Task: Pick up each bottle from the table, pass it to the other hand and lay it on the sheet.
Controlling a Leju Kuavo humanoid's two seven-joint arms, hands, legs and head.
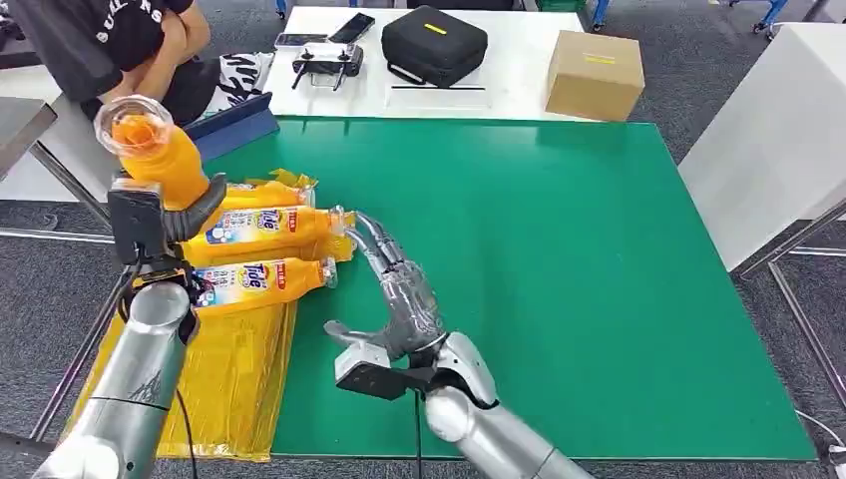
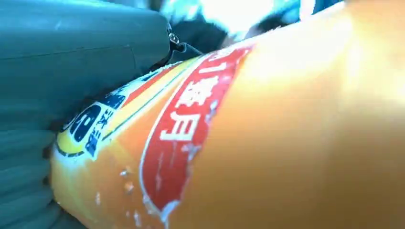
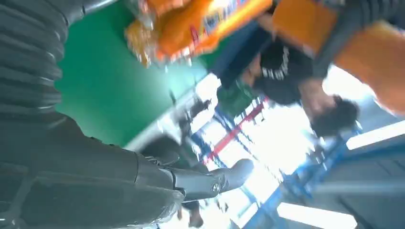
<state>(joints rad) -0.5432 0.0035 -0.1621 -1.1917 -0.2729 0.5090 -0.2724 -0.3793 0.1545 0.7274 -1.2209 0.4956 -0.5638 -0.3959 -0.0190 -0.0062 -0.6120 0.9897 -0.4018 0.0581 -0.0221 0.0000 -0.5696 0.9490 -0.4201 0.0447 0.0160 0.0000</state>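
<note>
Left hand (image 1: 150,225) gripping orange plastic detergent bottle (image 1: 160,150) cap-up, raised above near end of yellow plastic sheet (image 1: 224,374); probably received and poised for laying down. Three matching orange bottles (image 1: 261,254) lying side by side on sheet, caps toward green mat (image 1: 559,279), so row apparently building. Right hand (image 1: 399,299) empty, fingers spread, held above mat just beside sheet edge, near caps. Person's sleeve (image 1: 95,35) beyond sheet's far end
</note>
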